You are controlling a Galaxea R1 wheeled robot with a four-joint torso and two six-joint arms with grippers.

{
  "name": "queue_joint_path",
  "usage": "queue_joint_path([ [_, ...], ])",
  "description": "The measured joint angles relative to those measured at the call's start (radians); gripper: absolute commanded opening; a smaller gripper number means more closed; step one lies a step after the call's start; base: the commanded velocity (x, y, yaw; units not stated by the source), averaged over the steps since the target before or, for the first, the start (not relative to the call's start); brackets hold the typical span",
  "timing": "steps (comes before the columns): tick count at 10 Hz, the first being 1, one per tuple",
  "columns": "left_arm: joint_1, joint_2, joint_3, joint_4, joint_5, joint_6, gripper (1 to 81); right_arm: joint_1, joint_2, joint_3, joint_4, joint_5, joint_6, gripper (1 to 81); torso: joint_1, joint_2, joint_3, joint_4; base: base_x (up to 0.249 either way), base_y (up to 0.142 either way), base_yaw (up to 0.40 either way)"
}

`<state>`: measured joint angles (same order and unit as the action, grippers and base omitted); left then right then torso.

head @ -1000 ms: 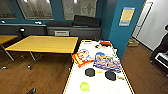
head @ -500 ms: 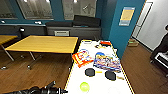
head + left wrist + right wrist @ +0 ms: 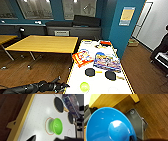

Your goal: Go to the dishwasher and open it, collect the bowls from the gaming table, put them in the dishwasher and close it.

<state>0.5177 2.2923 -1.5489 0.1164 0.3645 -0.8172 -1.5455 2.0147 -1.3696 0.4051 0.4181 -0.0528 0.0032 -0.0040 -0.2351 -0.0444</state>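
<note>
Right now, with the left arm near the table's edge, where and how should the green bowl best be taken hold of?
Probably by its rim. The green bowl stands upright and open on the white gaming table, inside a red ring, nothing touching it. Coming from above on the yellow-edged near side, where the left hand is, one finger could go inside the thin wall and one outside.

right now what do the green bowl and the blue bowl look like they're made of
Green bowl: probably plastic, glossy and evenly bright, with small light spots inside. Blue bowl: likely plastic too, or glazed; its smooth shiny surface carries a broad white highlight. Neither look settles it for certain.
</note>
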Motion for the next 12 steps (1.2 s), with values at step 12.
queue_joint_path([
  [12, -0.030, 0.249, -0.273, -0.002, 0.020, -0.112, 81.1, 0.009, 0.017, -0.023, 0.000, -0.001, 0.000, 1.0, 0.001, 0.001, -0.002, 0.000, 0.000, 0.000, 0.000],
])
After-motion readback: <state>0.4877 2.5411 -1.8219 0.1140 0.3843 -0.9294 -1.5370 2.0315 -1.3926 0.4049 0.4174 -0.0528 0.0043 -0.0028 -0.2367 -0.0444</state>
